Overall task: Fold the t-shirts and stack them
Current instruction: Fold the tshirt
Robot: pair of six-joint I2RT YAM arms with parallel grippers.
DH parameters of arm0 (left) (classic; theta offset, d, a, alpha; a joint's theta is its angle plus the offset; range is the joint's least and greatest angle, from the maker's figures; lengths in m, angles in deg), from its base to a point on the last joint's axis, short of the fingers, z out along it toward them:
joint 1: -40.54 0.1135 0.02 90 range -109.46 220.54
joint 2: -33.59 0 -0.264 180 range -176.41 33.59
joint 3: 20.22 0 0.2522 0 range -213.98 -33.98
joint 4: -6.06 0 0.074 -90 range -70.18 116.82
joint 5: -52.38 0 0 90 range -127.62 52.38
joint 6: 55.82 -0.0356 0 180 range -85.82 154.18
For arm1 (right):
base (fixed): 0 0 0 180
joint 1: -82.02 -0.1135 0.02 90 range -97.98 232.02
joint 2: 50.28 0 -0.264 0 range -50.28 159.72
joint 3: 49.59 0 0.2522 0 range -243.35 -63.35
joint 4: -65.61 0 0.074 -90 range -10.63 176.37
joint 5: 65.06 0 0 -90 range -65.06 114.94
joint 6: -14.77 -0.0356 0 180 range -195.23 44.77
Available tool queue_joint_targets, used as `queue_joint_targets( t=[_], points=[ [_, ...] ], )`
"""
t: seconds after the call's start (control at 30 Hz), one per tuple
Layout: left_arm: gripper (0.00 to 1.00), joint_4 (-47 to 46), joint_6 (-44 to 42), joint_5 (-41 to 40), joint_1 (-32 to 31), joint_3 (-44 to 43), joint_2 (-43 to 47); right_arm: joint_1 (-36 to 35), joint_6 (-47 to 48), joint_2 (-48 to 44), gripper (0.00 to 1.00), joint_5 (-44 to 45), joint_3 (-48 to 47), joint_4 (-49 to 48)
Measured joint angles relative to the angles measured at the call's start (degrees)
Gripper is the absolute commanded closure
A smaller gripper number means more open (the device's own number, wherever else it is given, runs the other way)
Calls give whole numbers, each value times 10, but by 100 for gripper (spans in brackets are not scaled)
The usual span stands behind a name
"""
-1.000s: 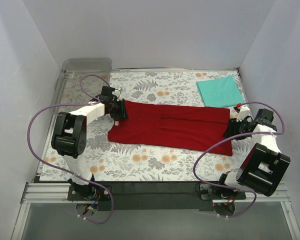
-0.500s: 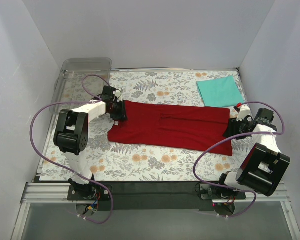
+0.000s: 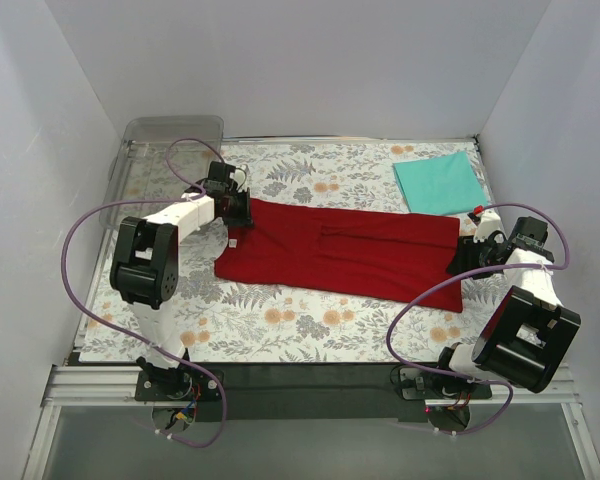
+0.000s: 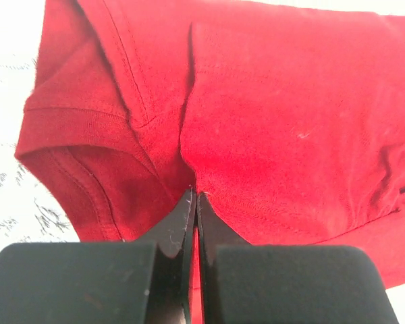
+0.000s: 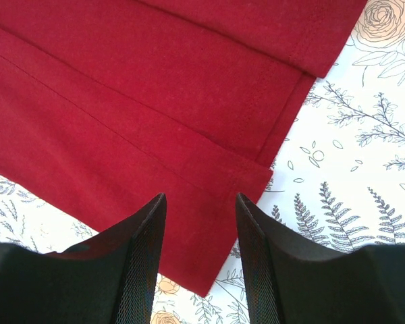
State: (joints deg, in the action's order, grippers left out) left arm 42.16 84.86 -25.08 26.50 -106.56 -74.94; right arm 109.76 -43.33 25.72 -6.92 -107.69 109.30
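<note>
The dark red t-shirt [image 3: 340,250] lies spread lengthwise across the floral mat [image 3: 310,325]. My left gripper [image 3: 242,212] is shut on a pinch of cloth at the shirt's left end, beside the collar and sleeve seam. The left wrist view shows red fabric [image 4: 290,121] caught between the closed tips of the left gripper [image 4: 194,194]. At the shirt's right end my right gripper [image 3: 458,258] stands open. The right wrist view has the right gripper [image 5: 199,199] straddling the hem corner [image 5: 155,101], which lies flat. The teal t-shirt [image 3: 438,183] lies folded at the back right.
A clear plastic tray [image 3: 170,140] stands at the back left corner, just behind my left arm. White walls close in the mat on three sides. Purple cables loop from both arms over the mat's near corners.
My left gripper has shut on the shirt's left end and shifted slightly toward the back. The cloth there has bunched a little. The right arm has not moved.
</note>
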Motion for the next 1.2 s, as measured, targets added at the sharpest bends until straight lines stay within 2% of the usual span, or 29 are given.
queue_joint_targets(
  t=[0.1,0.13,0.23,0.33,0.4,0.43,0.47,0.5,0.6,0.67,0.7,0.8,0.9,1.03,1.2],
  points=[
    [98,-1,-4,-9,0,-18,-7,0,0,0,56,2,0,0],
    [86,0,-4,-12,0,-21,-10,0,0,0,56,2,0,0],
    [64,1,-9,-19,0,-22,-17,0,0,0,55,2,0,0],
    [59,5,-8,-32,0,-21,-19,0,0,0,55,2,0,0],
    [53,3,-7,-39,0,-21,-19,0,0,0,55,2,0,0],
    [46,2,-6,-43,0,-21,-17,0,1,0,55,2,0,0],
    [45,0,-6,-45,0,-21,-14,0,4,0,54,1,0,0],
    [37,-2,-4,-47,0,-20,-7,0,9,-1,53,-1,0,0],
    [31,-18,-2,-49,0,-7,43,0,35,-3,49,-19,-9,9],
    [23,-36,-3,-51,0,14,102,0,59,0,45,-40,-31,25],
    [12,-50,-1,-52,0,27,140,-3,75,4,43,-53,-49,36],
    [2,-103,11,-62,0,91,275,-35,125,52,42,-81,-144,77],
    [2,-136,27,-67,4,162,393,-109,167,128,41,-97,-251,98],
    [2,-130,61,-67,13,252,507,-228,192,244,40,-107,-398,132],
    [2,-97,126,-59,18,351,598,-372,139,429,40,-101,-663,143]
  ],
)
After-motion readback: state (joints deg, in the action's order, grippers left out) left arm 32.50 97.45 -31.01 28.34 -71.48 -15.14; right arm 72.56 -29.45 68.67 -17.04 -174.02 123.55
